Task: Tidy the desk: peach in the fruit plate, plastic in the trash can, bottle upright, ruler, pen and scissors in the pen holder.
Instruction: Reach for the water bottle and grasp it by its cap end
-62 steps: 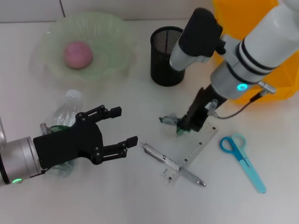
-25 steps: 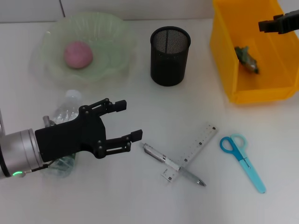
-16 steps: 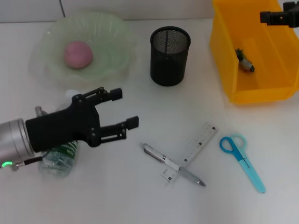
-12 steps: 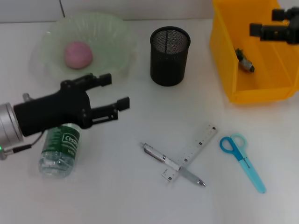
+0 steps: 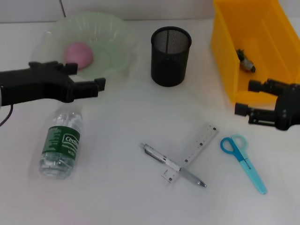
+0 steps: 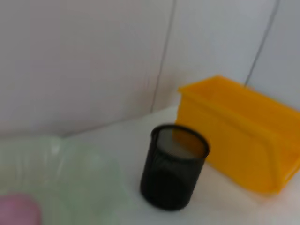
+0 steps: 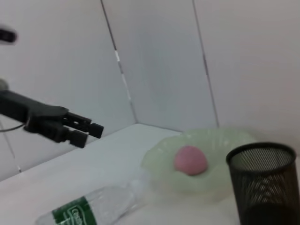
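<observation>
Plastic (image 5: 245,62) now dropped in bin (image 5: 225,56). Right gripper (image 5: 251,101), empty, jaws apart, raised near scissors (image 5: 243,161). Left gripper (image 5: 86,80), jaws apart, lifted off lying bottle (image 5: 61,145). Peach (image 5: 77,52) already plated.

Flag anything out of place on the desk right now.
The bottle lies on its side instead of upright. The pen, ruler and scissors are loose on the desk, with the pen crossing the ruler, none in the pen holder.
</observation>
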Tool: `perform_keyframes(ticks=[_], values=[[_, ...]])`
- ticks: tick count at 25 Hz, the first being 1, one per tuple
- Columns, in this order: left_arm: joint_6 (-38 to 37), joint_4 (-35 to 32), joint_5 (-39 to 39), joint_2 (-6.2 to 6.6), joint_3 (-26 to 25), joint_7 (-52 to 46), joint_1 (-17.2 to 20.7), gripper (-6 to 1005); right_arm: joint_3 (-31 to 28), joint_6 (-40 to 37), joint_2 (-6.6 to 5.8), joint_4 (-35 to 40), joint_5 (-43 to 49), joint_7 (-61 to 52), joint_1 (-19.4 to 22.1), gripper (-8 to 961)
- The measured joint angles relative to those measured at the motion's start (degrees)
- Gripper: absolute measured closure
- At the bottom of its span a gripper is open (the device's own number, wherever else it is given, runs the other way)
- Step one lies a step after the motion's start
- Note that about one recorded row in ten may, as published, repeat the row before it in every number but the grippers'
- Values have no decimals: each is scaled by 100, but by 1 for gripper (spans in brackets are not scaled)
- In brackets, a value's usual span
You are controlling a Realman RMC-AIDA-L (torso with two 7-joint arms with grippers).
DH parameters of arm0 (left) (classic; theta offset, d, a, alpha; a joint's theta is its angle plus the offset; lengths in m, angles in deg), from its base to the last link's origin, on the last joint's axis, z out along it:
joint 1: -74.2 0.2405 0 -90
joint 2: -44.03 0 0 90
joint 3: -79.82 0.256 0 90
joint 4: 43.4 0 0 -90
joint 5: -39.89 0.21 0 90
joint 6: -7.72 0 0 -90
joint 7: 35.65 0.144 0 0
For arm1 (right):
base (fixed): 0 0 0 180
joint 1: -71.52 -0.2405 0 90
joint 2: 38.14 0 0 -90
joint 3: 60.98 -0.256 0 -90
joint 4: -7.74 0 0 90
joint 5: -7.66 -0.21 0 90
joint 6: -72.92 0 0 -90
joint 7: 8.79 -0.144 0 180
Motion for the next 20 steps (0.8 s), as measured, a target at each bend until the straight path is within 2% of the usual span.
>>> perform_keyframes(ticks=[1,2,4,5,6,10,12,15,19,20], values=[[0,0,0,0,0,0,0,172,0,0,0,0,0,0,0,112],[-143,-65,338,1,17,-496,-127,172,2,4,0,-229,-6,198,-37,112],[-441,-72,978,-6,21,-1441,-468,173,3,4,1,-320,-9,256,-68,112],[-578,64,1394,-10,22,-1951,-780,173,1,2,-9,-471,-13,299,-137,112],[-578,64,1394,-10,22,-1951,-780,173,1,2,-9,-471,-13,299,-137,112],[-568,674,2115,-22,2,-2232,-1362,174,17,-22,-23,-592,13,379,-197,112],[-530,819,2211,-22,-25,-2251,-1450,175,16,-23,-23,-604,14,411,-197,112],[-448,1497,2569,-17,-203,-2328,-1889,176,-1,-26,-15,-672,20,521,-195,112],[-408,1935,2687,-17,-334,-2334,-2154,177,-3,-15,-14,-715,26,543,-194,113],[-365,2354,2712,-3,-443,-2328,-2365,177,-4,0,-13,-729,26,549,-193,113]])
